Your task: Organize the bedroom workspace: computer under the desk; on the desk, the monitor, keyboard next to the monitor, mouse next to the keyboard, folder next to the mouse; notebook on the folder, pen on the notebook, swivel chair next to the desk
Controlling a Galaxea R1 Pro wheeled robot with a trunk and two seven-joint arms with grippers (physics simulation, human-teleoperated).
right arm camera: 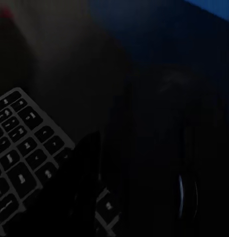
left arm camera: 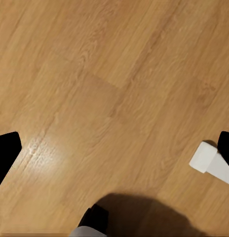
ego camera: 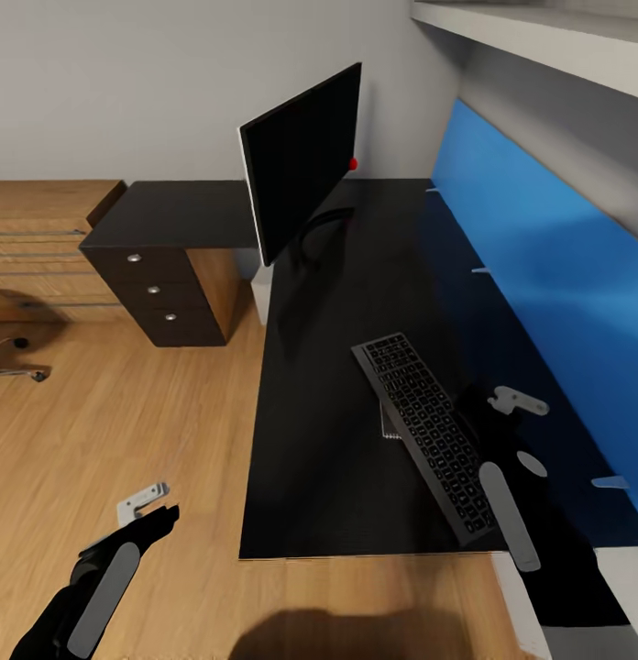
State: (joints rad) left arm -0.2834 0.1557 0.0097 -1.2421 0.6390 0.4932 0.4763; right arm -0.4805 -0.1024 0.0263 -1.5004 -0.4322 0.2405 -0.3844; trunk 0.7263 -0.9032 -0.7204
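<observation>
We hold keyboard (ego camera: 427, 429) pinched in right gripper (ego camera: 502, 417), tilted above tabletop (ego camera: 328, 477); lower it flat beside monitor (ego camera: 301, 170). Left gripper (ego camera: 154, 509) spread, idle.

Grey wall (ego camera: 126, 82) across upper frame. Wood plank floor (ego camera: 126, 431) at lower left. Blue panel (ego camera: 539, 247) at right, white shelf (ego camera: 539, 27) above it.
</observation>
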